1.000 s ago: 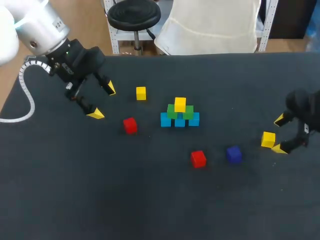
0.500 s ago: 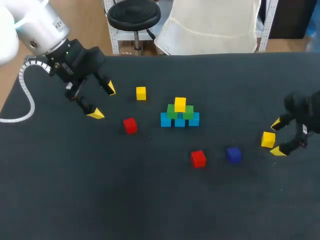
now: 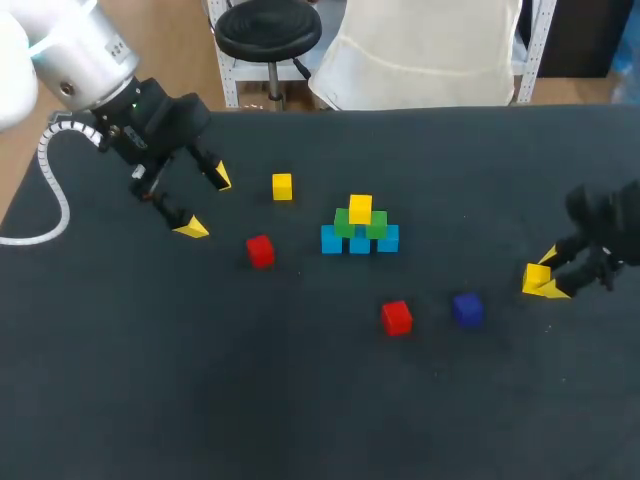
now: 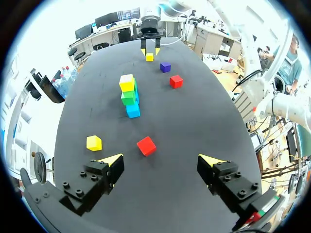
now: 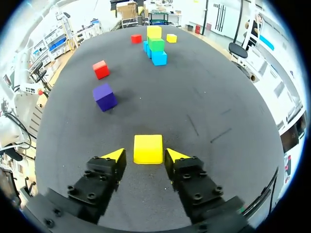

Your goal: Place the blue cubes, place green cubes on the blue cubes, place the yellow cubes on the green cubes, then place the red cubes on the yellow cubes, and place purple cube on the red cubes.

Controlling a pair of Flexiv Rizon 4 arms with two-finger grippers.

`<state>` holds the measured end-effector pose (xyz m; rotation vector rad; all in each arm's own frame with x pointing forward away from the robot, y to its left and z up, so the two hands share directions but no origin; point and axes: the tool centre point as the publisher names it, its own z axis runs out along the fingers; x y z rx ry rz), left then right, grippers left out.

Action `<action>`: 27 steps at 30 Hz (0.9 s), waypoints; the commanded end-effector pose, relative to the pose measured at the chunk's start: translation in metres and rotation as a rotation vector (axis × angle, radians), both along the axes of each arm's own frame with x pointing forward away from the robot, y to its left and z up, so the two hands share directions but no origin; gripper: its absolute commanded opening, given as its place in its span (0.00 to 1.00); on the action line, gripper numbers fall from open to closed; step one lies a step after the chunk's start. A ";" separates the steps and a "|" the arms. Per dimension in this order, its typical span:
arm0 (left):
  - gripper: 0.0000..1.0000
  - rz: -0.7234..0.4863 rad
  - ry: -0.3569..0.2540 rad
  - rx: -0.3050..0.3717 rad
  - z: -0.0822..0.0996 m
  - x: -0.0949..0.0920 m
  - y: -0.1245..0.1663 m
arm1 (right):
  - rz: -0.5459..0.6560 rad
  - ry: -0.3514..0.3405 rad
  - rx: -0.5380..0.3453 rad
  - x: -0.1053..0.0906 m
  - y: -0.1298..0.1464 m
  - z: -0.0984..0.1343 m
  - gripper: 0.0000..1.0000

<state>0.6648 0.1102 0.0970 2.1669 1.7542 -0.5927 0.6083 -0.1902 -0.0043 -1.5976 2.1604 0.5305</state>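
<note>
A pyramid stands mid-table: three blue cubes (image 3: pixel 360 243), two green cubes (image 3: pixel 362 224) on them, one yellow cube (image 3: pixel 360 208) on top. Loose on the table are a yellow cube (image 3: pixel 282 186), two red cubes (image 3: pixel 260 250) (image 3: pixel 397 317) and a purple cube (image 3: pixel 467 309). At the right, my right gripper (image 3: pixel 548 275) (image 5: pixel 143 155) is low over another yellow cube (image 5: pixel 148 148), which sits between its fingers with a sliver of gap showing. My left gripper (image 3: pixel 205 203) (image 4: pixel 161 160) hangs wide open at the back left, holding nothing, with the near red cube (image 4: pixel 146 145) ahead of it.
The black table (image 3: pixel 250 400) has bare room across its whole front half and at its far right back. The pyramid (image 5: pixel 155 46) lies well ahead of my right gripper, with the purple cube (image 5: pixel 105 96) and a red cube (image 5: pixel 101 69) between them.
My right gripper's fingers have closed in from wide open to close on either side of the yellow cube. The left arm has not moved.
</note>
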 end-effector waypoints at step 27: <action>1.00 -0.002 -0.001 -0.001 -0.001 0.000 0.001 | 0.166 -0.033 -0.064 0.060 0.066 0.070 0.00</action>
